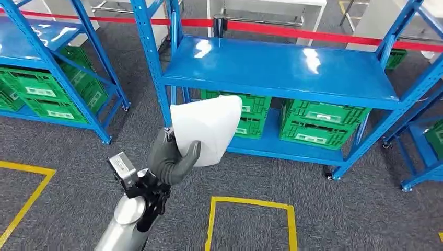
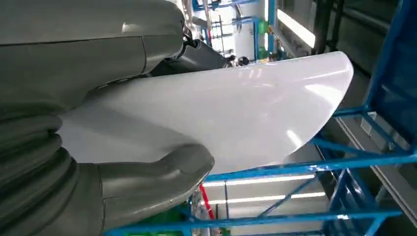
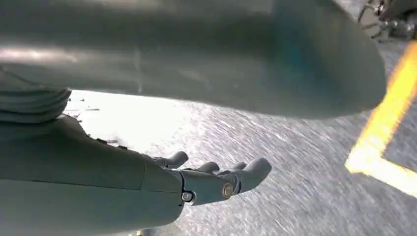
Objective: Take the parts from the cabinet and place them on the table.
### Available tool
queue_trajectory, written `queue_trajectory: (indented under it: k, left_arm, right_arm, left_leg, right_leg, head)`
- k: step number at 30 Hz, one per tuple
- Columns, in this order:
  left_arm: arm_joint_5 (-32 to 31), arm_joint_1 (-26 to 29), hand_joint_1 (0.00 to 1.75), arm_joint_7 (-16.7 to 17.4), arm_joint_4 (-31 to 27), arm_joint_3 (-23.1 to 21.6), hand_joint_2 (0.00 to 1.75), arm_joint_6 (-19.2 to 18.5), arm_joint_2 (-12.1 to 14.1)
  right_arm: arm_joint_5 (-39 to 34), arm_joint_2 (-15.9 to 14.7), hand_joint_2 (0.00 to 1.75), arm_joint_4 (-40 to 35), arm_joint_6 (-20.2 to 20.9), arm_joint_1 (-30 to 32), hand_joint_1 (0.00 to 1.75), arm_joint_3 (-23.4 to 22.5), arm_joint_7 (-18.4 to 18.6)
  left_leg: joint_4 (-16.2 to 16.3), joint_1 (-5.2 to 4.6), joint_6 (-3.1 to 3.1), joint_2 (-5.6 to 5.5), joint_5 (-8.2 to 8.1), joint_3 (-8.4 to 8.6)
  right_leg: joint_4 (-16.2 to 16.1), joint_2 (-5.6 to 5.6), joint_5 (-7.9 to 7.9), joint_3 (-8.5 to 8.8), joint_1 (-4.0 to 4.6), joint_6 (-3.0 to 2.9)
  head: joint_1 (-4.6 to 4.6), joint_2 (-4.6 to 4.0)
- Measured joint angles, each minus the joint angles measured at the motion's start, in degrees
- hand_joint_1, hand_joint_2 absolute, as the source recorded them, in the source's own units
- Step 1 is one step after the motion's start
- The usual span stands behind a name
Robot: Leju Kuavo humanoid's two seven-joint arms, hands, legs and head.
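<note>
Carry step judged under way. A white part [image 1: 208,129] is gripped by the left hand [image 1: 172,158], thumb across its lower face, raised before the blue shelf [image 1: 282,70] above the green crates [image 1: 318,123]. Long axis runs up and rightward, rounded end toward the shelf. Right hand [image 3: 206,182] hangs over carpet, fingers [image 3: 253,173] apart, nothing held. Next, a turn toward the desk is called for.
</note>
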Motion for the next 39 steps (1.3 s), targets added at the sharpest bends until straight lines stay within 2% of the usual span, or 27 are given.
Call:
queue_trajectory:
  k: [1,2,4,6,8,11,12,13,14,16,17,18,19,21,23,24,27,28,29,31,32,33,34,36,37,38,39]
  left_arm:
    - [-0.02,0.04,1.75,0.04,0.04,-0.11,1.75,0.96,-0.13]
    - [-0.02,0.07,1.75,0.04,0.11,-0.35,1.75,1.66,-0.17]
    - [-0.15,0.13,1.75,-0.18,0.22,-0.9,1.75,3.63,-0.2]
    - [-0.68,0.14,1.75,-0.31,0.2,-1.33,1.75,5.07,-0.39]
    - [-1.55,0.16,1.75,-0.33,0.15,-1.7,1.75,6.71,-0.74]
    - [-2.34,0.37,1.75,-0.81,-0.02,-2.05,1.75,8.06,-0.81]
    - [-2.54,0.6,1.75,-0.98,-0.11,-2.05,1.75,8.59,-0.72]
    - [-2.53,0.84,1.75,-1.01,-0.26,-2.05,1.75,8.85,-0.68]
    - [-2.6,1.04,1.75,-0.98,-0.53,-2.05,1.75,9.02,-0.61]
    - [-2.8,1.34,1.75,-0.79,-0.96,-2.08,1.75,9.02,-0.44]
    - [-3.06,1.47,1.75,-0.57,-1.03,-2.08,1.75,9.02,-0.3]
    - [-3.15,1.6,1.75,-0.48,-1.05,-2.08,1.75,9.02,-0.13]
    - [-3.19,1.69,1.75,-0.39,-1.07,-2.08,1.75,9.02,-0.04]
    - [-3.28,1.73,1.75,-0.31,-1.49,-2.14,1.75,9.0,0.02]
    - [-3.39,1.67,1.75,-0.15,-2.27,-2.21,1.75,9.0,0.07]
    - [-3.47,1.68,1.75,0.04,-2.49,-2.23,1.75,9.0,0.11]
    - [-3.63,1.91,1.75,0.52,-2.54,-2.23,1.75,9.0,0.31]
    - [-3.65,1.91,1.75,0.5,-2.54,-2.23,1.75,9.0,0.31]
    - [-3.8,1.96,1.75,0.5,-2.58,-2.25,1.75,8.96,0.33]
    - [-3.91,2.3,1.75,0.44,-2.64,-2.25,1.75,8.85,0.44]
    - [-3.96,2.44,1.75,0.41,-2.62,-2.25,1.75,8.83,0.53]
    - [-3.98,2.54,1.75,0.44,-2.62,-2.25,1.75,8.83,0.63]
    - [-3.98,2.61,1.75,0.41,-2.62,-2.25,1.75,8.83,0.74]
    - [-4.15,2.63,1.75,0.39,-2.64,-2.27,1.75,8.83,0.94]
    - [-4.2,2.64,1.75,0.35,-2.64,-2.27,1.75,8.83,0.98]
    - [-4.24,2.68,1.75,0.35,-2.69,-2.29,1.75,8.85,1.01]
    - [-4.28,2.74,1.75,0.31,-2.63,-2.31,1.75,9.03,1.07]
  right_arm:
    - [0.22,0.0,0.0,0.0,0.0,-0.05,0.0,0.07,0.2]
    - [0.33,-0.02,0.0,0.0,0.0,-0.18,0.0,0.13,0.55]
    - [0.11,-0.33,0.0,-0.02,-0.26,-0.41,0.0,0.15,0.63]
    - [-0.22,-0.59,0.0,-0.04,-0.57,-0.67,0.0,0.13,0.68]
    - [-0.26,-0.98,0.0,-0.09,-0.37,-1.09,0.0,0.13,0.19]
    - [-0.24,-1.18,0.0,-0.09,0.0,-1.33,0.0,0.13,-0.55]
    - [-0.18,-1.09,0.0,-0.04,0.13,-1.29,0.0,0.13,-0.42]
    - [-0.18,-1.16,0.0,-0.07,0.2,-1.36,0.0,0.13,-0.26]
    - [-0.18,-1.16,0.0,-0.07,0.2,-1.34,0.0,0.13,-0.11]
    - [-0.22,-1.11,0.0,-0.07,-0.09,-1.19,0.0,0.13,-0.11]
    - [-0.22,-1.01,0.0,-0.07,-0.24,-1.07,0.0,0.13,-0.07]
    - [-0.2,-0.94,0.0,-0.07,-0.24,-0.95,0.0,0.13,0.0]
    - [-0.18,-0.77,0.0,-0.04,-0.22,-0.8,0.0,0.13,-0.02]
    - [-0.24,-0.37,0.0,-0.04,-0.39,-0.57,0.0,0.13,-0.11]
    - [-0.35,0.15,0.0,-0.06,-1.83,-0.41,0.0,0.13,0.04]
    - [-0.52,0.39,0.0,-0.05,-2.31,-0.3,0.0,0.13,0.15]
    - [-0.62,0.9,0.0,-0.04,-1.88,0.2,0.0,0.09,0.06]
    - [-0.31,0.9,0.0,-0.04,-1.73,0.31,0.0,0.09,-0.04]
    - [-0.04,1.09,0.0,-0.02,-1.47,0.37,0.0,0.11,0.0]
    - [0.3,1.25,0.0,-0.02,-1.18,0.48,0.0,0.11,-0.07]
    - [0.35,1.27,0.0,-0.02,-1.16,0.5,0.0,0.11,-0.09]
    - [0.35,1.27,0.0,-0.02,-1.14,0.5,0.0,0.11,-0.11]
    - [0.35,1.27,0.0,-0.02,-1.14,0.5,0.0,0.11,-0.11]
    - [0.88,1.27,0.0,-0.02,-1.9,0.49,0.0,0.22,-0.11]
    - [1.03,1.29,0.0,-0.02,-3.7,0.44,0.0,0.41,0.17]
    - [1.05,1.55,0.0,-0.02,-5.16,0.26,0.0,0.57,0.5]
    - [1.13,1.64,0.0,-0.02,-5.58,0.27,0.0,0.68,0.76]
  left_leg:
    - [0.04,-0.17,0.12,0.03,0.82,-0.9]
    - [0.17,-0.33,0.19,0.07,1.66,-2.09]
    - [0.62,-0.5,0.06,0.08,3.08,-4.37]
    - [1.26,-0.53,-0.19,0.08,4.21,-6.35]
    - [1.73,-0.78,-0.7,0.1,5.13,-7.28]
    - [0.96,-0.53,-1.65,0.24,6.64,-7.12]
    - [1.0,-0.78,-2.06,0.11,6.9,-7.55]
    - [1.93,-0.62,-2.48,-0.16,4.76,-8.31]
    - [4.52,-0.44,-2.84,-0.2,0.89,-9.26]
    - [12.48,-0.03,-3.47,-0.19,-5.33,-10.83]
    - [16.67,0.11,-3.74,-0.18,-6.56,-11.33]
    - [18.61,0.27,-3.92,-0.19,-5.67,-10.98]
    - [18.13,0.39,-3.99,-0.18,-3.44,-9.5]
    - [11.09,0.53,-3.92,-0.17,-0.02,-3.71]
    - [0.8,0.32,-3.43,-0.33,-3.02,3.81]
    - [-0.26,0.03,-2.91,-0.41,-3.54,3.94]
    - [-0.8,-0.27,-1.33,-0.27,-2.06,2.47]
    - [-1.04,0.08,-0.75,0.14,-1.2,2.26]
    - [-1.1,0.16,-0.18,0.08,-0.43,1.43]
    - [-0.93,0.09,-0.05,0.14,1.05,-0.51]
    - [-0.72,0.04,-0.06,0.23,1.67,-1.51]
    - [-0.48,0.05,-0.16,0.29,2.23,-2.51]
    - [-0.15,0.07,-0.29,0.36,2.78,-3.57]
    - [0.65,0.25,-0.74,0.38,3.74,-5.59]
    - [1.15,0.34,-1.07,0.35,4.2,-6.42]
    - [1.6,0.01,-1.5,0.29,4.55,-7.1]
    - [1.68,-0.01,-1.85,0.27,5.0,-7.17]
  right_leg:
    - [4.37,0.06,-2.79,-0.82,0.09,0.02]
    - [7.88,0.09,-3.5,-1.19,0.19,-0.05]
    - [8.84,0.13,-0.26,0.77,0.45,-0.34]
    - [1.27,0.15,2.96,7.57,0.79,-0.97]
    - [-8.56,0.26,-1.16,13.6,1.3,-1.81]
    - [-8.28,0.32,-0.2,12.49,1.51,-2.52]
    - [-8.73,0.08,0.87,11.94,1.03,-2.99]
    - [-8.82,-0.13,1.57,11.29,0.86,-3.45]
    - [-8.82,-0.17,2.25,10.5,0.78,-3.88]
    - [-8.76,-0.18,3.56,8.89,0.78,-3.86]
    - [-8.71,-0.24,4.28,7.95,0.78,-3.79]
    - [-8.63,-0.35,4.94,7.29,0.76,-3.71]
    - [-8.51,-0.42,5.59,6.38,0.74,-3.53]
    - [-8.16,-0.45,6.65,4.82,0.65,-3.11]
    - [-7.68,-0.39,7.39,4.03,0.79,-2.51]
    - [-7.81,-0.41,7.95,4.02,0.73,-2.13]
    - [-8.52,-0.38,9.7,3.74,0.53,-0.89]
    - [-7.81,-0.2,8.18,3.18,0.21,-0.7]
    - [-5.39,-0.04,4.61,2.15,0.28,-0.53]
    - [3.39,0.05,-2.14,-0.27,0.18,-0.05]
    - [7.43,0.06,-3.68,-1.14,0.19,0.09]
    - [9.78,0.06,-3.49,-1.17,0.19,0.15]
    - [9.74,0.06,-1.95,-0.04,0.17,0.17]
    - [3.21,0.05,1.91,5.56,0.1,0.16]
    - [-2.11,0.05,1.99,9.62,0.01,0.2]
    - [-6.99,0.17,-0.76,12.51,0.15,0.08]
    - [-7.27,0.59,-0.77,12.57,0.44,-1.01]
  head:
    - [0.0,0.0]
    - [0.04,0.0]
    - [0.02,0.0]
    - [0.0,0.0]
    - [0.02,0.0]
    - [0.06,0.0]
    - [0.15,0.0]
    - [0.07,0.0]
    - [-0.07,0.0]
    - [-0.07,0.0]
    - [-0.09,0.0]
    - [-0.09,0.0]
    - [-0.11,0.0]
    - [-0.2,0.0]
    - [-0.22,0.0]
    - [-0.15,0.0]
    - [-0.37,0.0]
    - [-0.42,0.0]
    - [-0.26,0.0]
    - [-0.26,0.0]
    - [-0.22,0.0]
    - [-0.24,0.0]
    - [-0.24,0.0]
    - [-0.24,0.0]
    - [-0.28,0.0]
    - [-0.13,0.0]
    - [-0.43,0.0]
